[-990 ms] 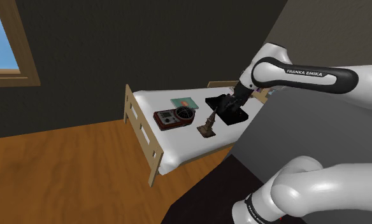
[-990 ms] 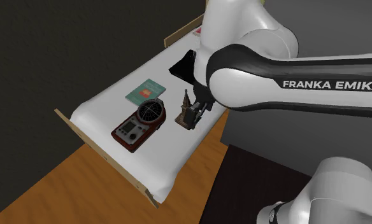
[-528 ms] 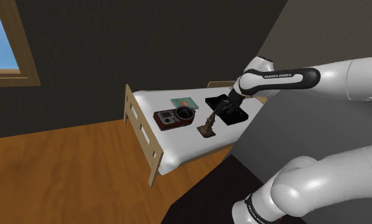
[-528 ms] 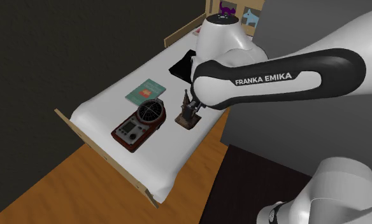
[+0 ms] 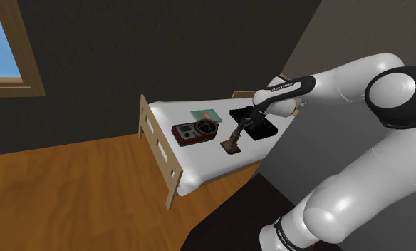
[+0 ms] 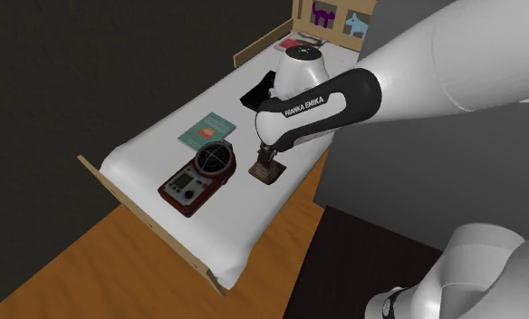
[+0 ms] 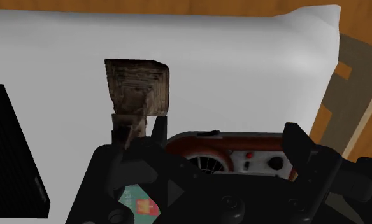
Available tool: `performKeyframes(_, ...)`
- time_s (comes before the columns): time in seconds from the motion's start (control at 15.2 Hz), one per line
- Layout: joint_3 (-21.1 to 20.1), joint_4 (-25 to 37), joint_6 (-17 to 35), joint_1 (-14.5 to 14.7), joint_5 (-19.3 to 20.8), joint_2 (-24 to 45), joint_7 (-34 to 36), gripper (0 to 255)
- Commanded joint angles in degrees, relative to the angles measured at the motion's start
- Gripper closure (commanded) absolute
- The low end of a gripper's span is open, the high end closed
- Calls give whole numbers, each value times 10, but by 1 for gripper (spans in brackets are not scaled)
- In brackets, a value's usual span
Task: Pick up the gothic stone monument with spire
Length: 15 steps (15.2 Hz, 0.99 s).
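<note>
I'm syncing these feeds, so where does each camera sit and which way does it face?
Shoulder view: beside and behind the stand, looking down and leftward at the bed; the arm reaches from the right to the monument.
Second exterior view: above the bed's side, looking down across it; the arm comes in from the right, gripper over the monument.
Wrist view: on the hand, looking along the open fingers at the monument.
All three share the monument and the meter.

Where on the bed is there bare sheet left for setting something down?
Bare: the sheet strip between the footboard and the red meter and teal booklet. Crowded: the monument, the gripper over it and the black box sit close together.
</note>
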<state>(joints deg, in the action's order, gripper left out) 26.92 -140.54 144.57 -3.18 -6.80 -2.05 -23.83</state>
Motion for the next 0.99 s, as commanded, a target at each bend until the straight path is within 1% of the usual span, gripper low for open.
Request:
performKeyframes(0.0, 8, 22, 21, -3, -42, 46, -46, 0)
performKeyframes(0.2, 1, 64, 46, -21, -114, 121, -114, 0)
performKeyframes(0.46, -30, 131, 66, -65, -193, 215, -188, 0)
performKeyframes(0.66, -55, 188, 76, -103, -233, 282, -227, 0)
performKeyframes(0.79, -69, 225, 79, -125, -250, 321, -245, 0)
performKeyframes(0.92, -78, 228, 89, -132, -259, 334, -253, 0)
